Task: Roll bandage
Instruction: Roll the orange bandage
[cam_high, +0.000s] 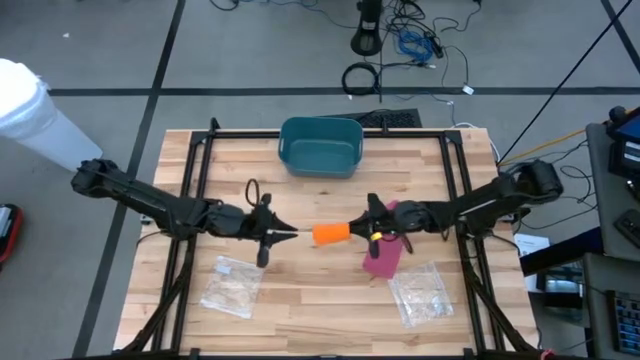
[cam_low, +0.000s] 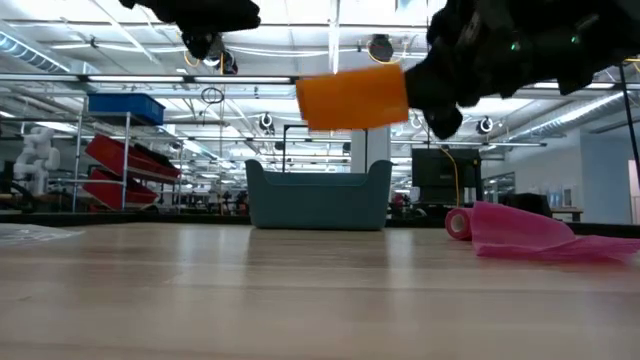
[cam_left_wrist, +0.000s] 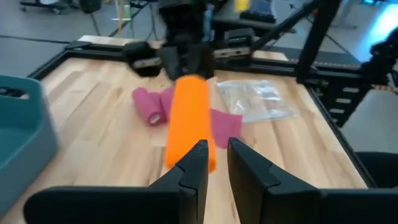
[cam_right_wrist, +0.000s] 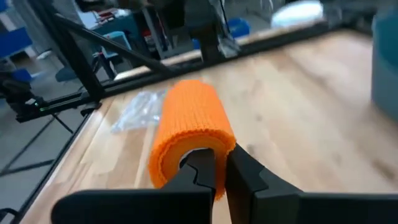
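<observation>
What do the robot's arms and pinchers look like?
Both arms are dark, thin and jointed, each with a black cable along it. The left gripper tapers to two dark pointed fingers. The right gripper matches, with a small yellow mark nearby.

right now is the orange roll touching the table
Apart. The low view shows the orange roll held high by the right tool, with open room background between it and the table.

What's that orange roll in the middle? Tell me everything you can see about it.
The orange roll is a short cylinder of ribbed, woven-looking bandage, fully wound. It hangs in the air above the wooden table, lying sideways between the two arms. The right claw is shut on the edge of one end, with one finger inside the hollow. The left claw sits at the other end, fingers slightly apart.
</observation>
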